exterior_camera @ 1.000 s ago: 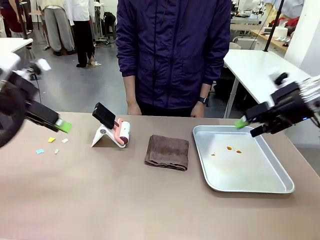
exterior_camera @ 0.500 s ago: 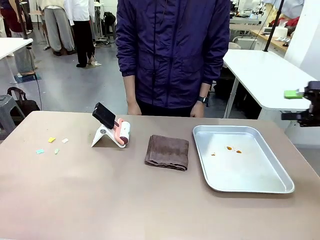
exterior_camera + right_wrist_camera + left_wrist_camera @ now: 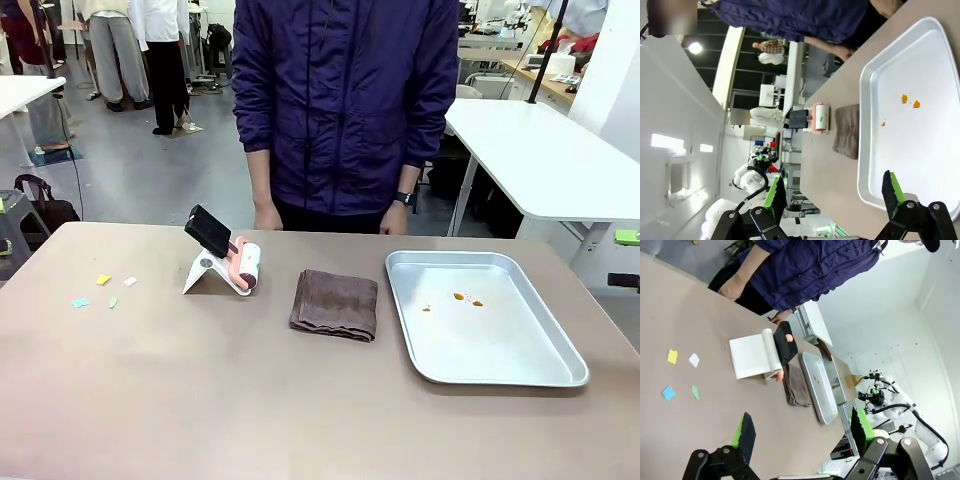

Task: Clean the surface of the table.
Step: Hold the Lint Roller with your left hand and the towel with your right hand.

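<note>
The brown-taupe table (image 3: 250, 390) carries several small paper scraps (image 3: 104, 290) at its far left, coloured yellow, white, blue and green. Orange crumbs (image 3: 465, 297) lie in the metal tray (image 3: 560, 372) at the right. In the left wrist view my left gripper (image 3: 802, 431) hangs open and empty above the table's left end, short of the scraps (image 3: 681, 375). My right gripper (image 3: 834, 196) is open and empty too, off the tray's (image 3: 865, 150) near corner. One of its green pads (image 3: 627, 237) peeks in at the front view's right edge.
A lint roller (image 3: 243, 266) leans on a white stand with a black handle, left of centre. A folded brown towel (image 3: 335, 304) lies beside it. A person in a dark jacket (image 3: 345, 100) stands at the far edge, hands at their sides. White tables stand behind.
Both arms have pulled back outward from over the table. The left one has left the front view, and the right one has slid to the right edge. Nothing on the table moved.
</note>
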Controlling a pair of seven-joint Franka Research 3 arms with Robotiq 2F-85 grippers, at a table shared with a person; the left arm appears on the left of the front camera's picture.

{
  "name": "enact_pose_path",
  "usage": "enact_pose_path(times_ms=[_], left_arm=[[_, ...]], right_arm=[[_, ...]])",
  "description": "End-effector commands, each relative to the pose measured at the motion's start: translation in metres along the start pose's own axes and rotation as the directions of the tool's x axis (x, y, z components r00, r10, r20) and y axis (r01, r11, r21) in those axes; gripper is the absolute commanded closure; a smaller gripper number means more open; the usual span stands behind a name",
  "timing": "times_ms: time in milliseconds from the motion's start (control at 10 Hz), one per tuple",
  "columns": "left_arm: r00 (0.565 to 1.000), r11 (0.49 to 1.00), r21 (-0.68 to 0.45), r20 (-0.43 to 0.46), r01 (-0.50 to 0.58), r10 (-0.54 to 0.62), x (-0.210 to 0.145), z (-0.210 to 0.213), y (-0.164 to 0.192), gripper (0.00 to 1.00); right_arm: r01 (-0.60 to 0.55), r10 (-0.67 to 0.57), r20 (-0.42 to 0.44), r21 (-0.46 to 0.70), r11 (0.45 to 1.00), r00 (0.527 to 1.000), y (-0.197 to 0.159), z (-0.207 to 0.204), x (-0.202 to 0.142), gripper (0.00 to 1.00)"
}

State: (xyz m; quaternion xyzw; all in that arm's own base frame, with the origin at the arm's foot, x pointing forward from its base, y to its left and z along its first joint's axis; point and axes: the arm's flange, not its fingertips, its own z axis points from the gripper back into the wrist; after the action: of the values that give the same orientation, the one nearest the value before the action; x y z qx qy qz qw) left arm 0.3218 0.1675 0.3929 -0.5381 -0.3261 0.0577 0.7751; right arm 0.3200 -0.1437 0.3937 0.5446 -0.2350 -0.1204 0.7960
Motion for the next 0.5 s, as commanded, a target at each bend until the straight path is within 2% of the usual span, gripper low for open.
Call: enact_pose_path(times_ms=[0,400], left_arm=[[1.000,1.000,-0.014,-0.004,0.005,-0.006,-0.0058,0.0141,0.0051,0.00],[1.000,1.000,-0.014,-0.004,0.005,-0.006,-0.0058,0.0141,0.0051,0.00]], right_arm=[[-0.003,0.003,-0.002,0.031,1.000,1.000,0.0101,-0.0026,0.0010,0.00],[-0.003,0.003,-0.002,0.031,1.000,1.000,0.0101,-0.0026,0.0010,0.00]])
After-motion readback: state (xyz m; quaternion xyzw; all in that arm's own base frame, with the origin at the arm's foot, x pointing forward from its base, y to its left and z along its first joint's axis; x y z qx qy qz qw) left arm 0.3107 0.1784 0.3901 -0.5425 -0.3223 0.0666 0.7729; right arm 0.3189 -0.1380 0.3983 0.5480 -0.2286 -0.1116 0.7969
